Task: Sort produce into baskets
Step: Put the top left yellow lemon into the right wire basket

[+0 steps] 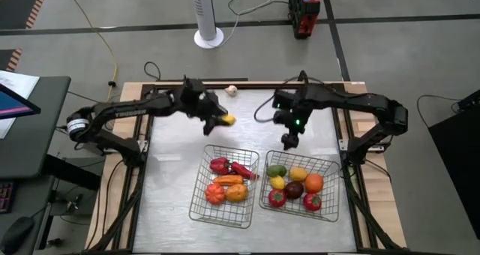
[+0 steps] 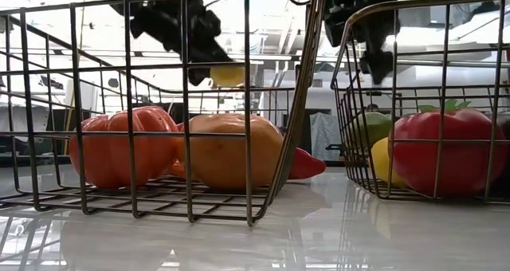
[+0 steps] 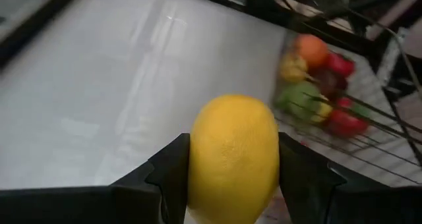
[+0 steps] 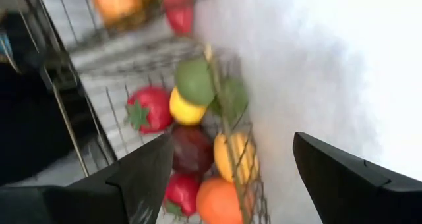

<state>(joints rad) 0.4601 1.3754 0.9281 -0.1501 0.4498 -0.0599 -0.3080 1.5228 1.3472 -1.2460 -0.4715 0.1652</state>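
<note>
While left fingers (image 3: 232,178) clamp a dimpled yellow lemon (image 3: 232,155), right fingers (image 4: 232,178) apart

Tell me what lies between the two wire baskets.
Nothing: the high view shows only a narrow bare strip of table between the left basket and right basket.

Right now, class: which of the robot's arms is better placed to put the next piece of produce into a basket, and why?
The left. Its gripper is shut on the yellow lemon, held above the table beside the baskets. The right gripper hangs open and empty over the fruit basket.
</note>
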